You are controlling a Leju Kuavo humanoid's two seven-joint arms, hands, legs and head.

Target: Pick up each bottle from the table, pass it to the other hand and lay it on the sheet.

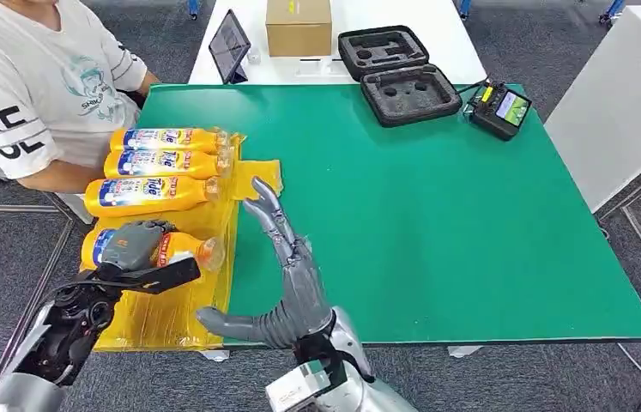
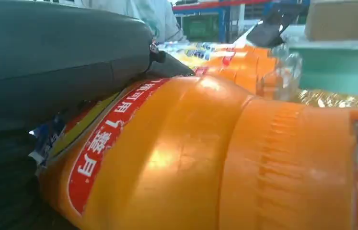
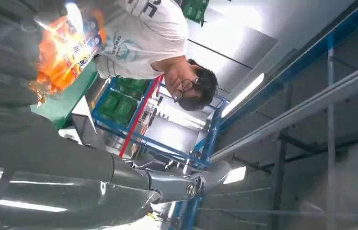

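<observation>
The left hand [image 1: 134, 245] grips an orange bottle [image 1: 181, 249] lying on the yellow sheet [image 1: 171, 318]. The right hand [image 1: 287, 275] hovers spread and empty above the green tabletop [image 1: 437, 223].

Orange bottles [image 1: 154, 194] with red and blue labels lie on a yellow sheet [image 1: 171, 313]. The table mat [image 1: 437, 223] is green

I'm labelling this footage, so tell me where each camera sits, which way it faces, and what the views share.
Head view: high on the body, looking down at the green table; both arms show, left robot hand on an orange Tide bottle, right robot hand spread.
Left wrist view: behind that hand, against the same bottle.
Right wrist view: tilted up toward a person and the ceiling.
Shared: the bottles on the yellow sheet.
</observation>
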